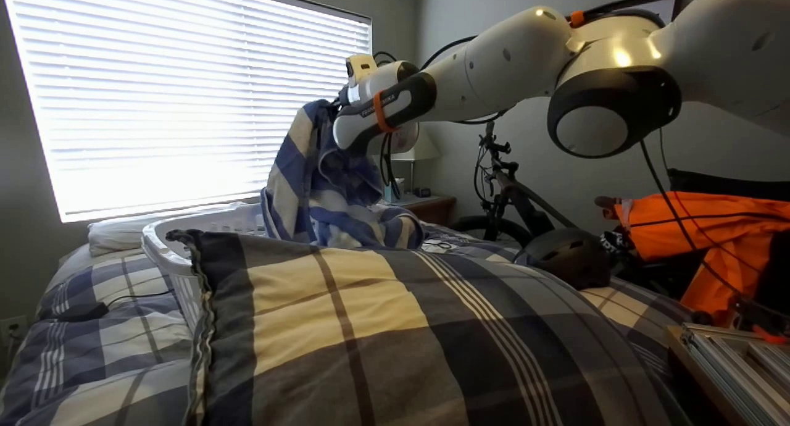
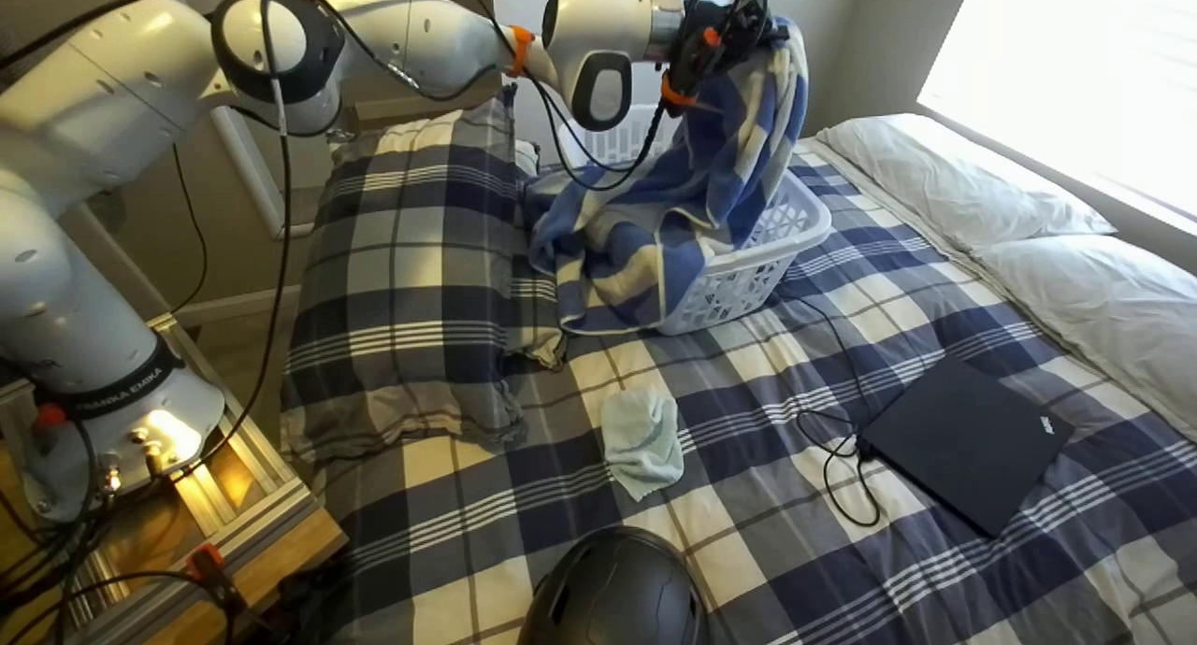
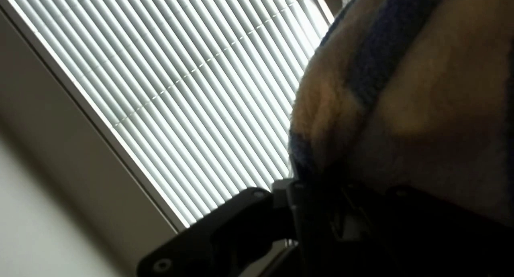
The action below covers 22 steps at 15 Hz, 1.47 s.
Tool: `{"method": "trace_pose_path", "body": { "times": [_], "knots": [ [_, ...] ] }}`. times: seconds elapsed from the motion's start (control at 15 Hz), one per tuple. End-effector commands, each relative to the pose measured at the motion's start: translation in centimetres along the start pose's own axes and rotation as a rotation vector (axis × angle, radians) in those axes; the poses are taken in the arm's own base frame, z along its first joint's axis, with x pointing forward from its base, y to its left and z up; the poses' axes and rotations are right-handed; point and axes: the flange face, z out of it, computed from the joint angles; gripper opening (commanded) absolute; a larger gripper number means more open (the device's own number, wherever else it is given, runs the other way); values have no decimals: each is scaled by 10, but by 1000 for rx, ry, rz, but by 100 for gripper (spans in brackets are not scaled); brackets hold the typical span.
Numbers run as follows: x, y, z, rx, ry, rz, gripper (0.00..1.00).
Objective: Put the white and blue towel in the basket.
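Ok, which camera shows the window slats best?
The wrist view: the slats look big and crisp, though the towel covers part of the picture. In both exterior views, glare whitens many of them.

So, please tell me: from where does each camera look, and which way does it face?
An exterior view sits low by the plaid pillow, facing the blinds; the arm enters from picture right.
An exterior view sits higher, looking down across the bed; the arm shows with its base.
Wrist view sits on the arm, facing the blinds; gripper below, towel at right.
Both exterior views share the arm, towel and basket.
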Motion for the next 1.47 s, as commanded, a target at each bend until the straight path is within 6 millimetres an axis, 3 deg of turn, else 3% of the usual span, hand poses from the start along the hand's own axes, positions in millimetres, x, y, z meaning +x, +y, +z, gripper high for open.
{"method": "trace_pose_path", "body": {
  "times": [0.0,0.27,0.6,0.73,1.0,1.4],
  "knots": [
    [23,-40,-10,91,-40,46,37],
    [59,-85,-22,241,-51,35,62],
    [69,-65,-49,342,-293,-87,99],
    [75,-51,-68,410,-372,-120,100],
    [91,-44,-111,553,-512,-177,100],
    [102,-17,-169,579,-828,-106,100]
  ]
}}
